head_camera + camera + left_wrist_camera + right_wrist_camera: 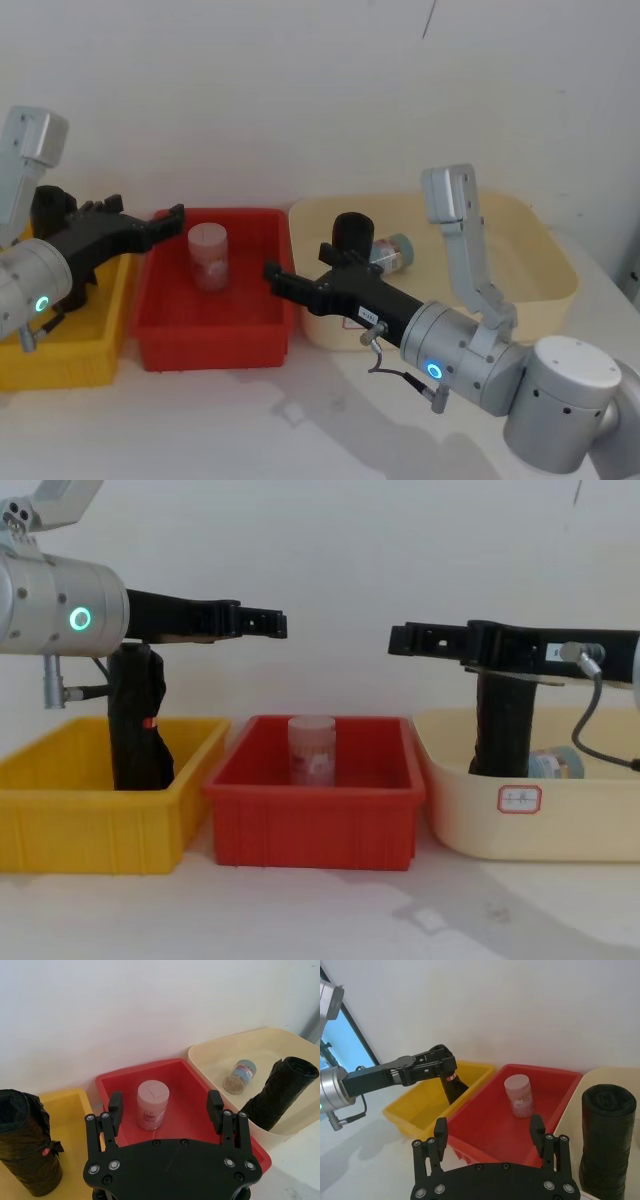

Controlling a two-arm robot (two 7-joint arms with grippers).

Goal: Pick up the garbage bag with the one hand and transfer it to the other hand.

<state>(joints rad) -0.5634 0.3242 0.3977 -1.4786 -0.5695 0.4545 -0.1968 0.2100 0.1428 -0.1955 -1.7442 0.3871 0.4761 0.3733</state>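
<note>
Bag [507, 725] standing upright in cream bin [470, 830]. Right gripper [402, 640] hovering beside it, fingers apart; left gripper [268, 623] hovering well left, fingers apart, empty.

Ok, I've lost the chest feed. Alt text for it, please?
Both hands hover open and empty above three bins: left hand over the red bin, right hand beside the garbage bag standing in the cream bin. A second black roll stands in the yellow bin.
</note>
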